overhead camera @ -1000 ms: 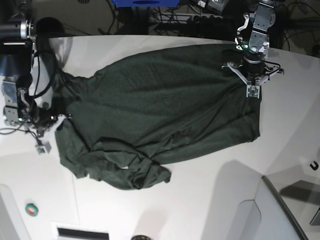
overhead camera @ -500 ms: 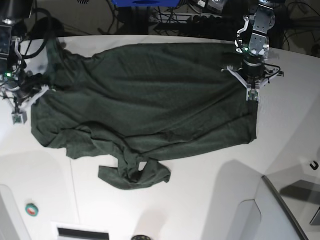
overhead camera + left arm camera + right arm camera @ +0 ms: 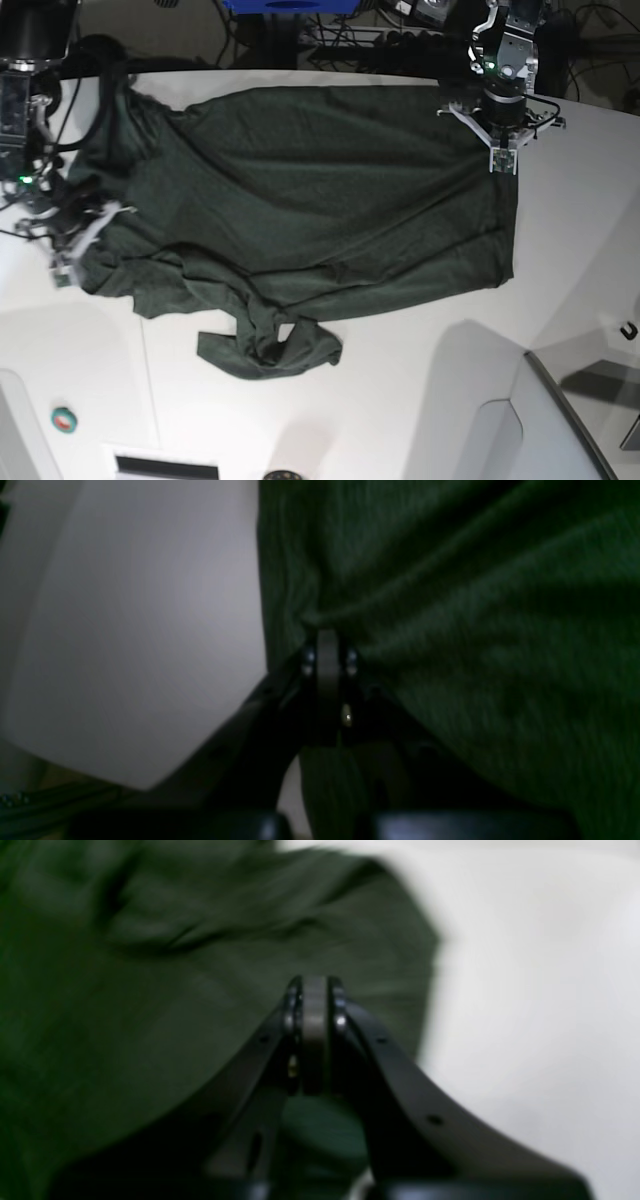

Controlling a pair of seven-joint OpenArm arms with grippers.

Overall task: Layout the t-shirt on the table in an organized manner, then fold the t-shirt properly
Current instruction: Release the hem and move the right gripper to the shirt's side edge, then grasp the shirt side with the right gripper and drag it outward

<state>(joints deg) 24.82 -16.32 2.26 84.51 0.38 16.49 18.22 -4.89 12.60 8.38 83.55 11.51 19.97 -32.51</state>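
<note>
A: Base view first: where's the t-shirt?

B: Spread across the far half of the table, wide but creased. Its near edge ends in a bunched, twisted lump of cloth, and I can't tell whether that is a sleeve or the hem.

A: And the left gripper?

B: At the shirt's corner on that view's right. In the left wrist view the jaws are pressed together on the cloth's edge, with folds running out from the pinch. That picture is dark; the fingers merge into black below.

A: The right gripper?

B: At the shirt's other end, on that view's left, smeared by blur. The right wrist view is blurred too: the tips look nearly together, with green cloth behind and below them. Whether they have hold of the cloth, or stand a little apart, I can't tell.

A: Anything cut off?

B: A grey-white panel runs out of the near corner, and both arms leave the top of the picture
</note>
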